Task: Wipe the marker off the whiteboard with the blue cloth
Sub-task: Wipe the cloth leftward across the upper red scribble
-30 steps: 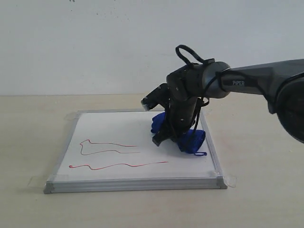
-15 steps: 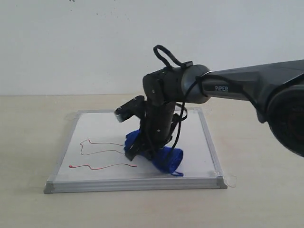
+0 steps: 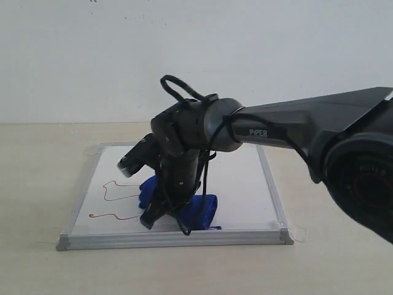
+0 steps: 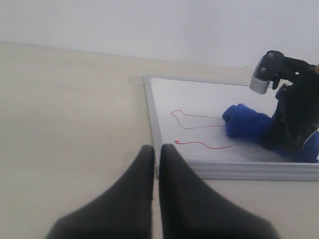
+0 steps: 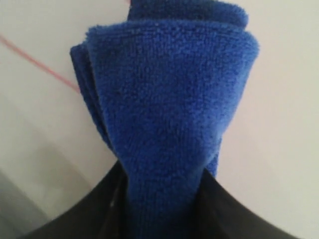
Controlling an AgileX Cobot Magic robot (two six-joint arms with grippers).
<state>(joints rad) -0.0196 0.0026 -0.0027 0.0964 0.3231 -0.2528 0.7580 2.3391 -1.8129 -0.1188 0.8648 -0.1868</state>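
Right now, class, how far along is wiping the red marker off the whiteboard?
Done: the right part of the whiteboard shows no ink. In hand: the right hand grips the blue cloth, holding it down on the board beside the lines. Left: the red marker loops near the left edge.

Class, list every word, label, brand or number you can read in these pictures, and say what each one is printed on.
"PiPER": white lettering on the dark right arm, read in the exterior view.
The marker on the whiteboard is a squiggle, not letters.
Nothing else is readable in any view.
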